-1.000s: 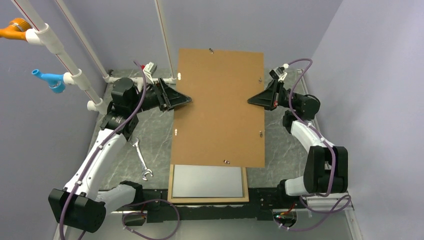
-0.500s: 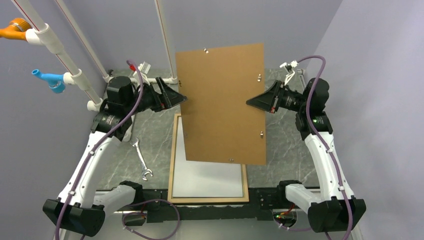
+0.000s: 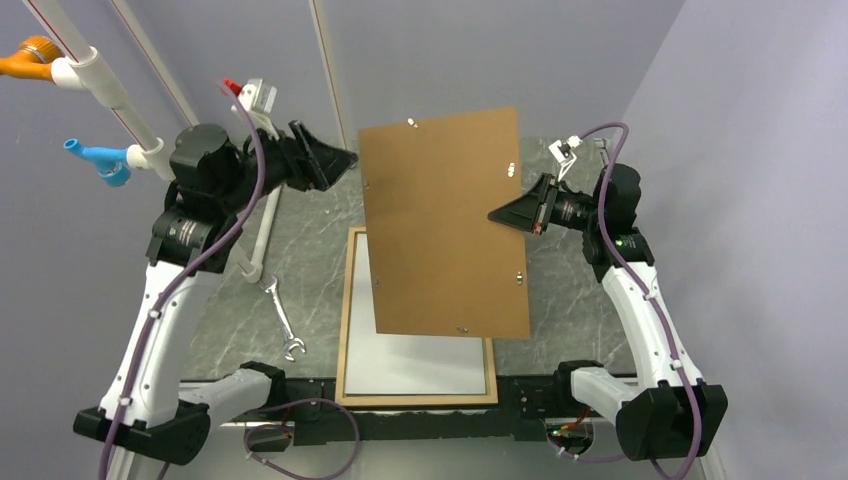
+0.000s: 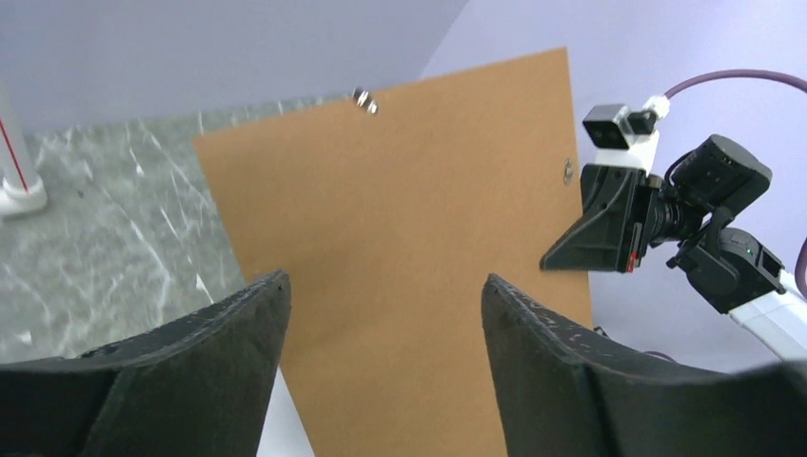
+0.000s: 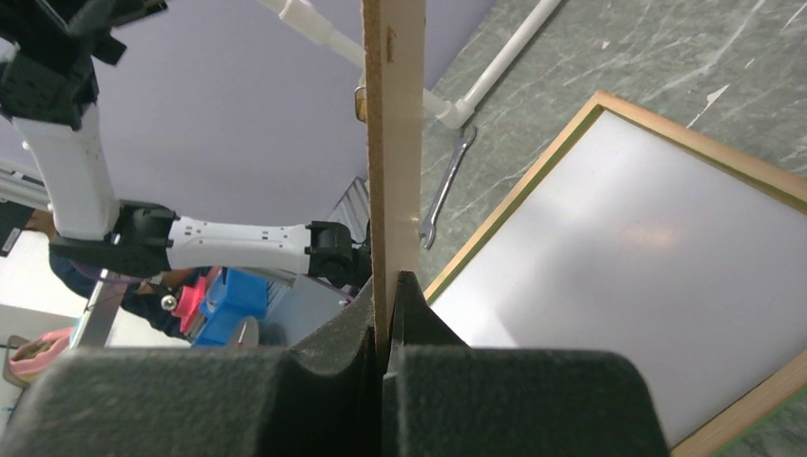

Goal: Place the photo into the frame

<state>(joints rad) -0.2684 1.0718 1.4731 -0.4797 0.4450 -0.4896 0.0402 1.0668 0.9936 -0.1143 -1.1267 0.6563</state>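
The frame lies flat at the table's near edge, tan wood border up, with a pale white-grey surface inside it. I cannot tell whether that surface is the photo's white back or the pane. The frame also shows in the right wrist view. A plain brown backing board hangs tilted in the air above the frame. My right gripper is shut on the board's right edge. My left gripper is open and empty, up and to the left of the board, apart from it.
A metal wrench lies on the marble table left of the frame. White pipes with a blue and an orange fitting stand at the back left. Purple walls close in the back and right.
My left gripper has let go of the board's left edge and risen up and left. The board, now held only by my right gripper, has tilted, uncovering more of the frame.
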